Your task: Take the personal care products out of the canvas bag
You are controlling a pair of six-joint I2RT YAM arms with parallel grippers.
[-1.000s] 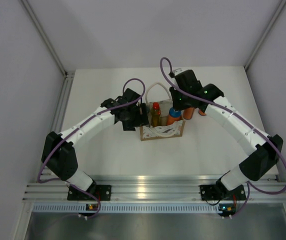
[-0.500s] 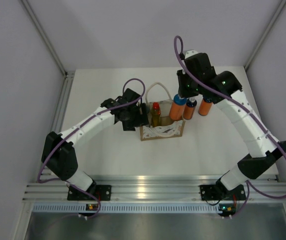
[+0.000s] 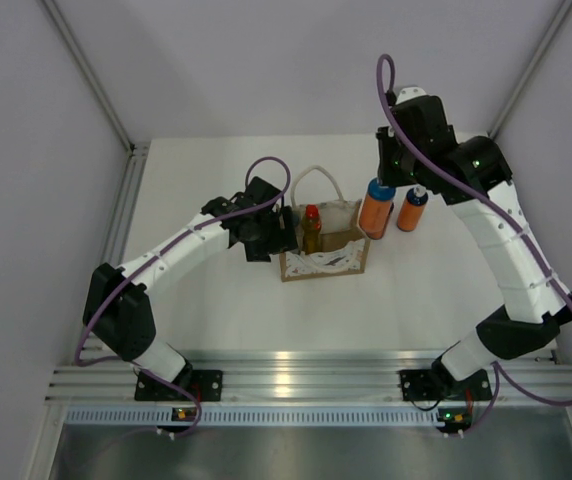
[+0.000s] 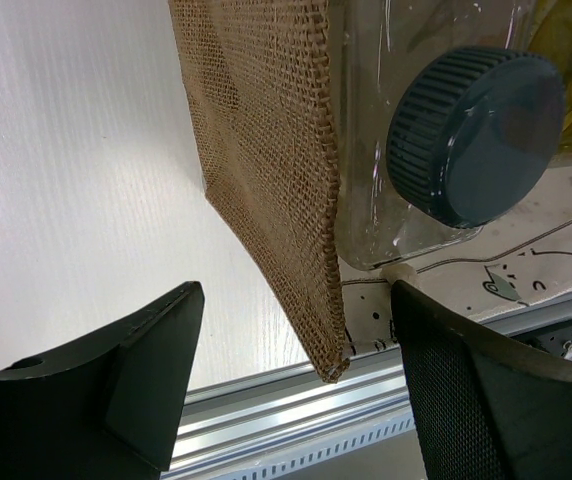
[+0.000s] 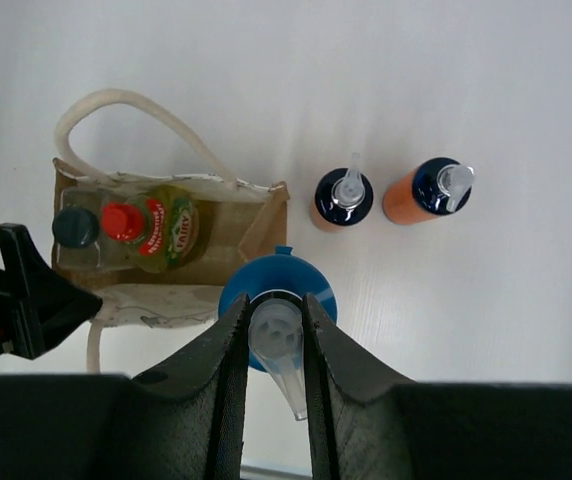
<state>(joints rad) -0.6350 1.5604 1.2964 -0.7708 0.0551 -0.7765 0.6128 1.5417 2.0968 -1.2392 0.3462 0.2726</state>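
The canvas bag (image 3: pixel 322 262) stands mid-table. It holds the amber bottle with the red cap (image 3: pixel 311 226) and the pale bottle with the dark grey cap (image 4: pixel 476 135). My right gripper (image 3: pixel 384 180) is shut on the clear pump head of the orange bottle with the light-blue cap (image 3: pixel 376 210). It holds that bottle in the air just right of the bag. In the right wrist view, two orange bottles with dark blue caps (image 5: pixel 343 198) (image 5: pixel 431 190) stand on the table right of the bag (image 5: pixel 256 215). My left gripper (image 4: pixel 306 390) is open, its jaws astride the bag's left burlap wall (image 4: pixel 266 130).
White enclosure walls stand on three sides. An aluminium rail (image 3: pixel 296 380) runs along the table's near edge by the arm bases. A white rope handle (image 3: pixel 318 180) loops up behind the bag.
My right gripper has lifted the light-blue-capped bottle out of the bag and carried it up and to the right. The left arm has not moved.
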